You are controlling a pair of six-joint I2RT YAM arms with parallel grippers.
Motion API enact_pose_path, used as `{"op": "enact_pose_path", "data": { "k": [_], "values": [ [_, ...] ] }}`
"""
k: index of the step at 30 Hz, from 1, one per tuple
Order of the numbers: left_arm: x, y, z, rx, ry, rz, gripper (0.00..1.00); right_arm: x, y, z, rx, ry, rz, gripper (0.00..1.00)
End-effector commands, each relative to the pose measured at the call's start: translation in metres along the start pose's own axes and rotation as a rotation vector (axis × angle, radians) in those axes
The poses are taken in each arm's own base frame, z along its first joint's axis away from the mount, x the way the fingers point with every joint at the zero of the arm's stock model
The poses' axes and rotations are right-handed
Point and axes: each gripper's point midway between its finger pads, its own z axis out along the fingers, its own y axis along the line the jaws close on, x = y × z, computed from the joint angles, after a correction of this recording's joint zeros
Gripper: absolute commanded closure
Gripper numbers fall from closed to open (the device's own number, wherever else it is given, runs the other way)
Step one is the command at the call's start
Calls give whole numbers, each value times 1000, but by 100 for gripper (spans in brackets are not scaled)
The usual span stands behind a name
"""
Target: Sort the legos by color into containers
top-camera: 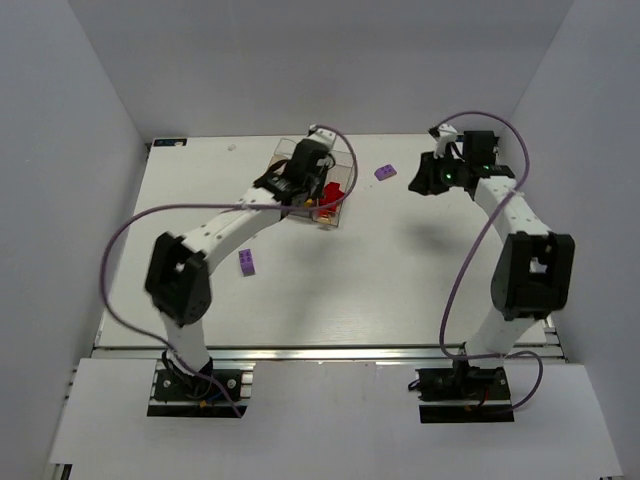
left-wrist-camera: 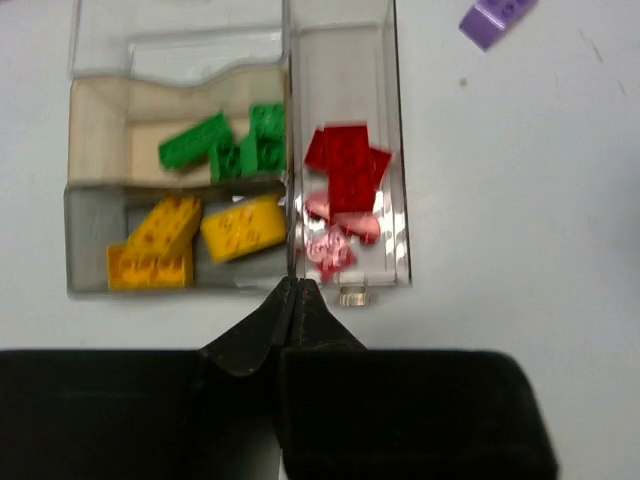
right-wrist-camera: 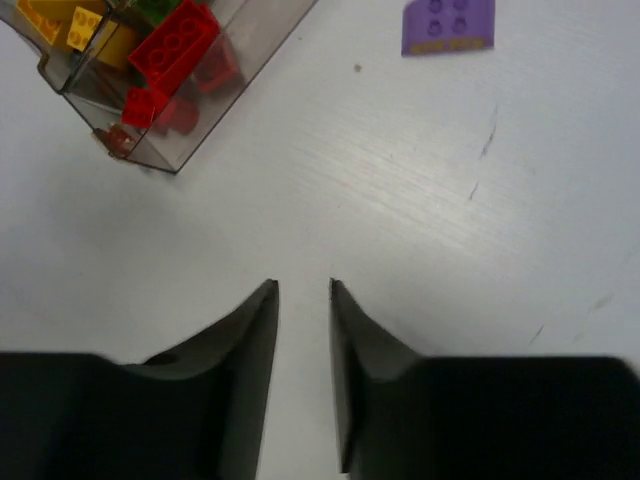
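The clear brownish box (left-wrist-camera: pixel 396 120) lies under my left gripper (left-wrist-camera: pixel 296 284), which is shut with its tips in the air well above the box. Green bricks (left-wrist-camera: pixel 235 145), orange-yellow bricks (left-wrist-camera: pixel 190 240) and red bricks (left-wrist-camera: pixel 345 165) lie in separate compartments. One light purple brick (top-camera: pixel 385 172) lies on the table right of the box (top-camera: pixel 345 165), another (top-camera: pixel 246 262) near the left arm. My right gripper (right-wrist-camera: pixel 303 288) is open and empty above bare table, with the purple brick (right-wrist-camera: pixel 447 25) ahead of it.
White walls close in the table on the left, back and right. The left arm (top-camera: pixel 220 225) reaches diagonally from its base to the box. The right arm (top-camera: pixel 525 250) stands along the right side, its gripper (top-camera: pixel 422 180) right of the purple brick.
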Motion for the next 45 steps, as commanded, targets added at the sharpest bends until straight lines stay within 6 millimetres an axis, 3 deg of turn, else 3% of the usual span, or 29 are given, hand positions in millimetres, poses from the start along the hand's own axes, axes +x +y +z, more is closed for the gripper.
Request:
{"op": "enact_pose_path", "data": {
  "k": [1,2,3,4,5,6,7,8,9,12,13,16,17,20,21,23,24,27,29,30,31,39,45],
  "values": [
    [-8,27,-64,49,-71,-135,86,-31,8,24,-81,14,-227,63],
    [7,40,-84,40,-70,-148,65,-45,2,37,-99,1,-285,49],
    [11,46,-95,32,-80,-150,54,-51,1,43,-123,-7,-345,43],
    [15,52,-105,22,-95,-152,46,-44,-4,61,-170,13,-439,20],
    [19,60,-113,9,-104,-166,42,-67,-7,63,-172,-24,-524,11],
    [28,67,-129,5,-119,-168,38,-72,-7,67,-197,-31,-601,11],
    [30,73,-137,-11,-139,-170,37,-60,-8,82,-252,3,-645,11],
    [34,78,-143,-19,-150,-171,37,-86,-13,83,-230,-37,-783,11],
    [44,84,-153,-30,-163,-175,36,-88,-13,88,-240,-35,-845,11],
    [58,101,-165,-92,-192,-167,31,-73,-27,109,-237,11,-1131,11],
    [60,108,-168,-124,-196,-166,31,-71,-22,113,-248,7,-1197,14],
    [66,117,-172,-169,-195,-157,30,-91,-32,128,-166,-38,-1244,18],
    [66,118,-172,-172,-198,-159,30,-108,-35,133,-121,-81,-1260,19],
    [70,116,-168,-170,-191,-157,30,-149,-70,145,128,-144,-977,18],
    [71,116,-168,-170,-185,-153,30,-160,-80,149,178,-160,-836,37],
    [75,116,-163,-179,-163,-142,30,-159,-93,154,255,-155,-701,82],
    [77,117,-162,-184,-157,-134,30,-139,-90,164,234,-127,-627,98],
    [79,117,-160,-188,-151,-121,29,-112,-77,177,221,-89,-525,96],
    [80,118,-159,-195,-146,-117,29,-105,-70,184,222,-63,-481,89],
    [80,118,-159,-195,-144,-116,29,-90,-70,191,213,-16,-438,81],
    [81,117,-158,-194,-143,-116,29,-101,-67,190,217,-38,-403,80],
    [81,118,-159,-193,-146,-119,29,-75,-73,212,235,-8,-323,82],
    [81,118,-159,-194,-145,-114,29,-76,-89,220,315,-19,-352,88]
  ]
}}
